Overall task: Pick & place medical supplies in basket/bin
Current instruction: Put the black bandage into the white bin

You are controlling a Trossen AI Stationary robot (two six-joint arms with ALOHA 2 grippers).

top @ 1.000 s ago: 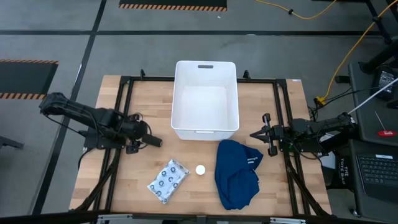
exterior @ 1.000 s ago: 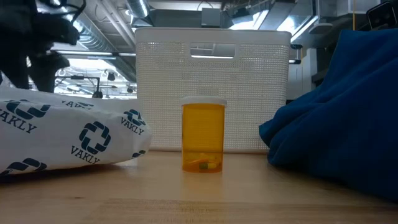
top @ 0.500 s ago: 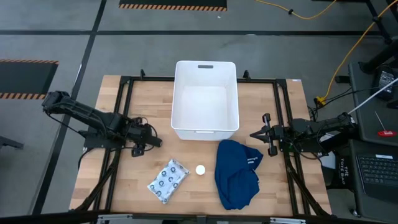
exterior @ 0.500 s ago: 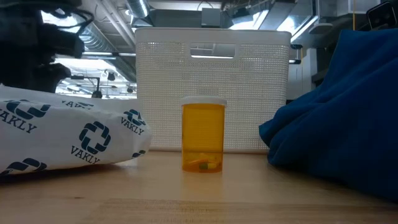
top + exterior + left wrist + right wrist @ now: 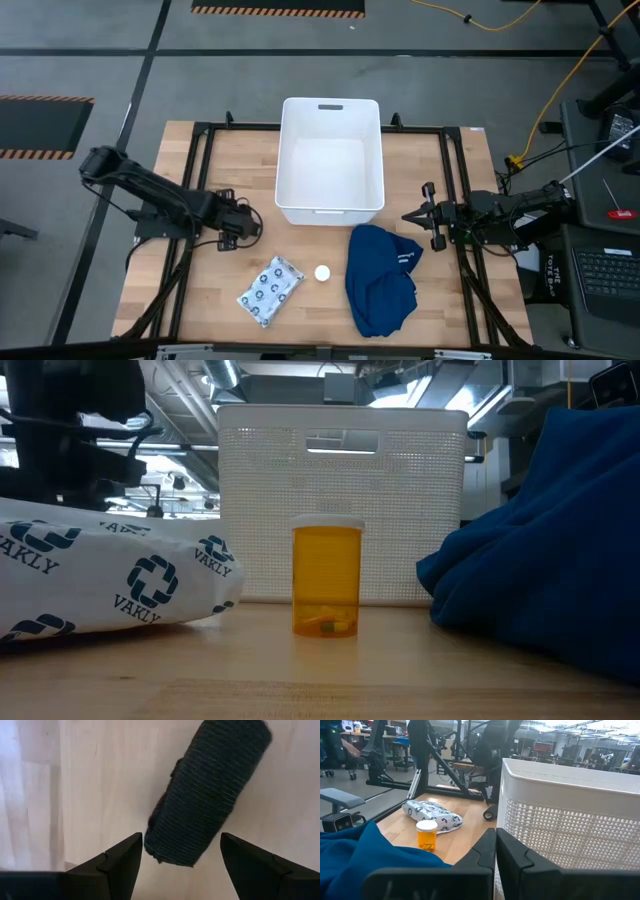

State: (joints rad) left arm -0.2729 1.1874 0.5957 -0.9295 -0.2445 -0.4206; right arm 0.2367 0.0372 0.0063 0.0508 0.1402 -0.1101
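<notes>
Your left hand (image 5: 243,222) sits low over the desk (image 5: 240,160), to the left of the white tub's (image 5: 330,115) near-left corner. Its fingers (image 5: 115,865) stand apart, and the black wrapped roll (image 5: 207,790) lies on the wood just ahead of them, its near end reaching into the gap without touching either finger. From the right wrist camera the roll (image 5: 490,813) lies on the desk just beside the tub's (image 5: 580,815) wall.

Your right hand (image 5: 428,214) waits at the desk's right side, level with the tub's near-right corner; its fingers (image 5: 485,851) are pressed together on nothing.

The white packet printed with blue rings (image 5: 270,290) lies flat near the front edge, left of centre. The amber bottle (image 5: 322,272) stands upright just to its right, white cap on, apart from the packet and from the cloth. The dark blue garment (image 5: 380,278) lies crumpled to the right of the bottle, in front of the tub. The tub holds none of these items.
</notes>
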